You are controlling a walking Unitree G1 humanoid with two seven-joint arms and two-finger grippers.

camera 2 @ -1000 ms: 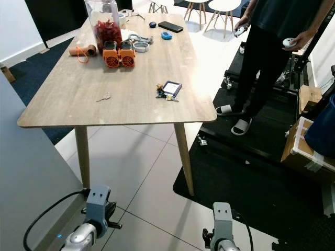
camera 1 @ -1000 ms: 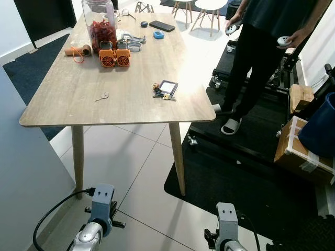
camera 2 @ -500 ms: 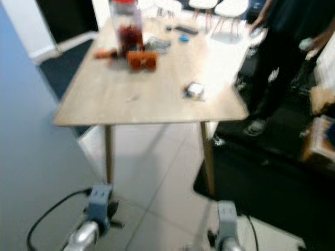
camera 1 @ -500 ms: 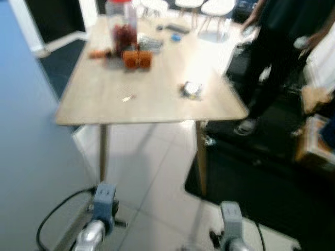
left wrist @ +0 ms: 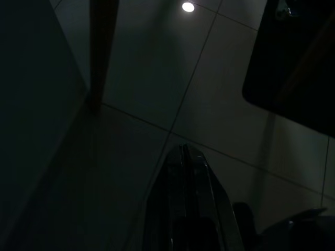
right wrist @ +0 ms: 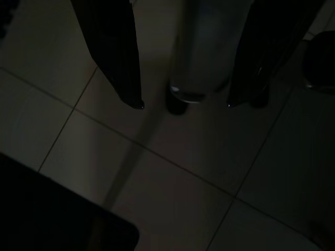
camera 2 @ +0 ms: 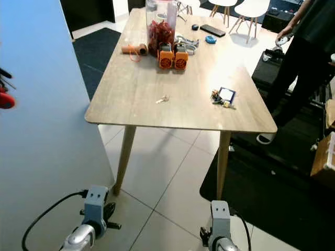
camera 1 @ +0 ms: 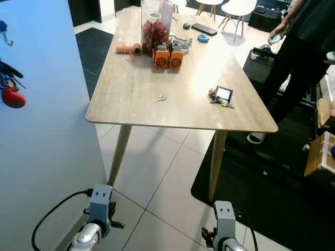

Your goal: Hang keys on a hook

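A bunch of keys [camera 1: 216, 98] with a small framed tag [camera 1: 224, 93] lies near the right edge of the wooden table [camera 1: 136, 104]. A single small key [camera 1: 161, 98] lies nearer the table's middle. On the pale blue panel [camera 1: 42, 130] at my left a hook [camera 1: 6, 34] sticks out, with a red item [camera 1: 12, 98] hanging below it. Both arms hang low over the floor, the left arm [camera 1: 99, 209] and the right arm [camera 1: 224, 222]. The left gripper [left wrist: 183, 157] has its fingers pressed together. The right gripper [right wrist: 183, 104] is open, with floor tiles and the edge of a black mat behind it.
A jar of red things [camera 1: 155, 26], two orange reels [camera 1: 168, 56], a phone [camera 1: 204, 29] and small items crowd the table's far end. A person [camera 1: 303, 47] stands on the black mat [camera 1: 272, 188] at right. A cardboard box [camera 1: 322, 162] sits at far right. Tiled floor lies before me.
The camera has swung and steadied after a blur. The blue panel with its hook has come into view at left, and the table sits further right. Nothing on the table moved.
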